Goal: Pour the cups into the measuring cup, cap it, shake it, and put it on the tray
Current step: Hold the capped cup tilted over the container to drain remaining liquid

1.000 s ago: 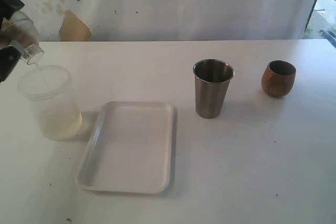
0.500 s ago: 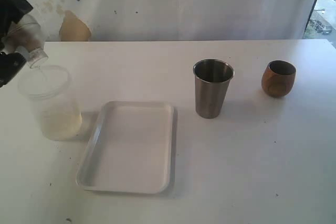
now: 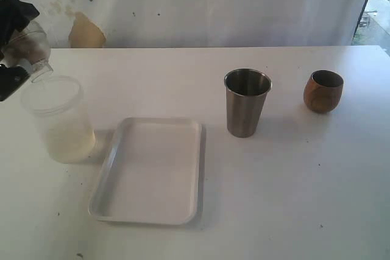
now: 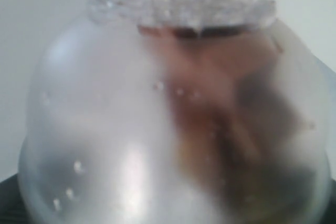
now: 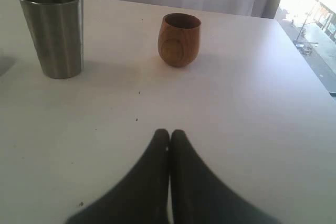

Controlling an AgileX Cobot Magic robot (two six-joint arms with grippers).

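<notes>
The left pincer (image 3: pixel 13 50) grips a clear bottle (image 3: pixel 27 39) tilted neck-down above the plastic tub (image 3: pixel 58 120) at the table's (image 3: pixel 274 199) left edge, seemingly for pouring, while the right pincer (image 5: pixel 169 135) rests shut and empty, with the steel cup (image 3: pixel 247 101) and wooden cup (image 3: pixel 323 91) standing beyond the tray (image 3: pixel 199 168) toward the right edge.

The white table (image 3: pixel 292 199) carries four things, all upright or lying flat. Near its left edge stands a frosted plastic container (image 3: pixel 59 123), open at the top, with pale cloudy liquid in its lower part. Just beside it on the right lies a flat white tray (image 3: pixel 152 172), its long side running front to back. Right of the tray and apart from it stands the steel tumbler (image 3: pixel 247 105). Farther right and slightly farther back sits the small wooden cup (image 3: pixel 323 91), apart from the tumbler. A few dark specks dot the tabletop
</notes>
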